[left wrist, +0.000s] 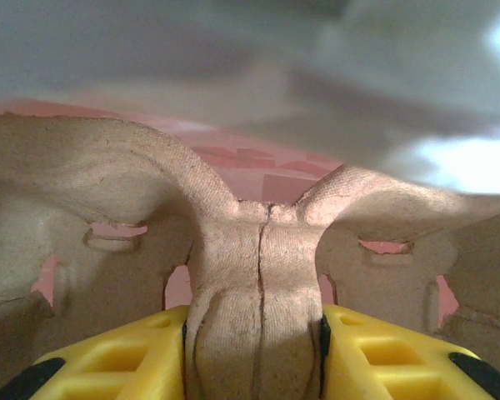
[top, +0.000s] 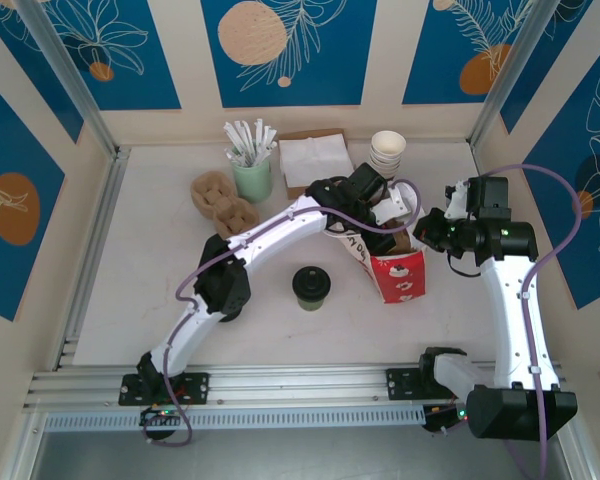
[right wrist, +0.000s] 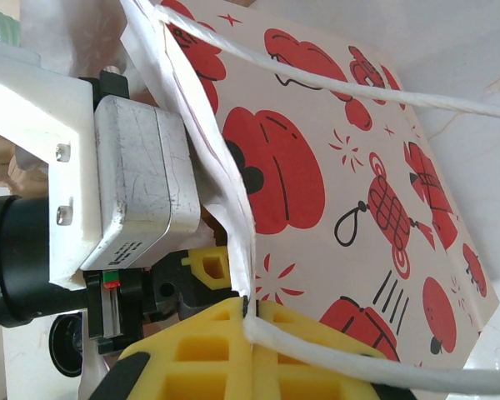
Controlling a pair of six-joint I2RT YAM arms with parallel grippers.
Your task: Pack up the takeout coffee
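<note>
A: Progress?
B: Early to middle, I'd say. The takeout coffee, a small dark paper cup with a round black plastic lid (top: pixel 311 287), stands on the white worktop (top: pixel 150 260), near-left of the bag. Nothing touches it. Not packed yet.
A: Bag?
B: The red-and-white printed paper bag (top: pixel 400 272) is upright, right of centre. The right end effector (right wrist: pixel 237 321) is closed tight on its rim by the white twisted-paper handle (right wrist: pixel 358 87). My guess is it's keeping the mouth open.
A: Other arm?
B: The left end effector (left wrist: pixel 254 354) is down inside the bag. Its yellow fingers (left wrist: pixel 125 362) are partly open, one on each side of the middle ridge of a brown moulded-pulp cup carrier (left wrist: pixel 258 242), and both touch it. The view is tight. It reads as a grip, but how firm I can't tell.
A: Contents?
B: Just that carrier. Its sockets look empty as far as shown.
A: Left to do?
B: Release the carrier, fetch the coffee, seat it in a socket.
A: Far side?
B: Spare pulp carriers (top: pixel 223 202), a green cup of white straws (top: pixel 252 180), stacked white cups (top: pixel 386 152) and napkins (top: pixel 315 160).
</note>
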